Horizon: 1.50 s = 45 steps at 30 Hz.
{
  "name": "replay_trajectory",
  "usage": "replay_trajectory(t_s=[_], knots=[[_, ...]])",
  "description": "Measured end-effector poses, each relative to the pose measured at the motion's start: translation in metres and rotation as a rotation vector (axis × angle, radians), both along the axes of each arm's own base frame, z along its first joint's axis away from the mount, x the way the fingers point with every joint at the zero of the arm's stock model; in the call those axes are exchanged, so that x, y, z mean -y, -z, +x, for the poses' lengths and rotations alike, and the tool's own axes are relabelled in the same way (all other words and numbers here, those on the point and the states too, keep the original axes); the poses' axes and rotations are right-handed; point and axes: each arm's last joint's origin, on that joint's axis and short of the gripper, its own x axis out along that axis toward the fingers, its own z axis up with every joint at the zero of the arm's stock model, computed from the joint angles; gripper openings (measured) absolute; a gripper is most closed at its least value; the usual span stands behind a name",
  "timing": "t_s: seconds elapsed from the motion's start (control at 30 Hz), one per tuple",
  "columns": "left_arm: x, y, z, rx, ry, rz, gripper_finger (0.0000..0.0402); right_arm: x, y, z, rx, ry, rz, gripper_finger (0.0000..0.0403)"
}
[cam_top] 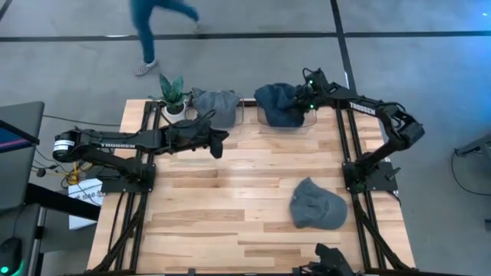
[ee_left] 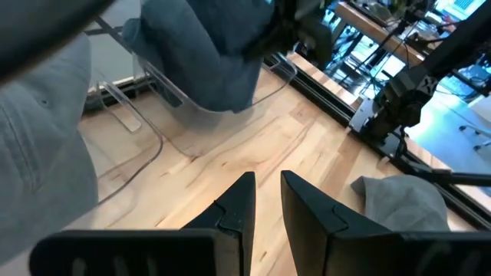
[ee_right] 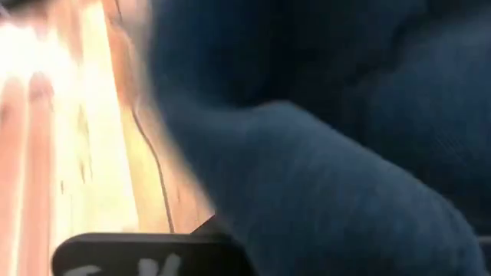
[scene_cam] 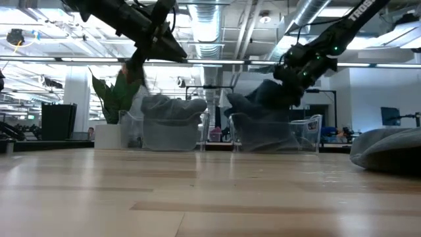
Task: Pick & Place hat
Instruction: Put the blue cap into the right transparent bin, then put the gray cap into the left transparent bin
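A dark blue hat [cam_top: 278, 104] sits in the right clear bin [cam_top: 307, 123] at the table's far edge and bulges above its rim [scene_cam: 263, 99]. My right gripper [cam_top: 304, 95] is at the hat's right side, shut on it; the hat [ee_right: 322, 138] fills the right wrist view and hides most of the fingers. A grey hat [cam_top: 216, 103] lies in the left clear bin [scene_cam: 171, 128]. Another grey cap [cam_top: 317, 205] rests flat on the table's near right [ee_left: 403, 203]. My left gripper [ee_left: 267, 178] hovers shut, just near of the left bin [cam_top: 217, 142], touching nothing. My right gripper holds the dark blue hat at its upper right part [scene_cam: 284, 84], coming from above and the right. The hat itself covers the place of contact. Its crown is drawn up toward the gripper while its lower part stays inside the bin.
A potted plant [cam_top: 173, 93] stands at the far left corner beside the left bin. Bare wood lies across the table's middle [cam_top: 230, 192]. A person walks past on the floor beyond the far edge [cam_top: 149, 31].
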Motion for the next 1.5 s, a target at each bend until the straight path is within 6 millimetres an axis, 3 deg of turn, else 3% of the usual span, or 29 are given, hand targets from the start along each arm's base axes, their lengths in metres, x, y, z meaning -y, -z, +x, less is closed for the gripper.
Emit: replay_trajectory(t_s=[0.13, 0.27, 0.67, 0.83, 1.0, 1.13, 1.5], knots=[[0.0, -0.002, 0.001, 0.017, 0.001, 0.003, 0.0055, 0.001, 0.013, 0.0, -0.057, 0.01, 0.051, 0.0052], [0.0, -0.003, 0.001, 0.029, 0.008, -0.001, 0.0055, -0.001, 0.01, -0.001, -0.049, 0.02, 0.062, 0.0085], [0.002, -0.003, 0.002, 0.023, 0.085, 0.004, 0.0055, -0.022, -0.04, -0.018, 0.033, 0.08, -0.046, 0.0264], [0.002, -0.003, 0.002, 0.02, 0.079, 0.013, 0.0055, -0.034, -0.061, -0.031, 0.018, 0.156, -0.122, 0.0308], [0.001, -0.002, 0.001, -0.01, 0.077, 0.075, 0.0057, -0.053, -0.079, -0.046, 0.019, 0.249, -0.116, 0.0322], [0.0, -0.002, 0.002, -0.042, 0.091, 0.138, 0.0074, -0.079, -0.09, -0.053, 0.031, 0.285, -0.037, 0.0316], [-0.002, 0.008, 0.014, -0.048, 0.084, 0.14, 0.0208, -0.16, -0.095, -0.062, -0.121, 0.239, 0.138, 0.0289]])
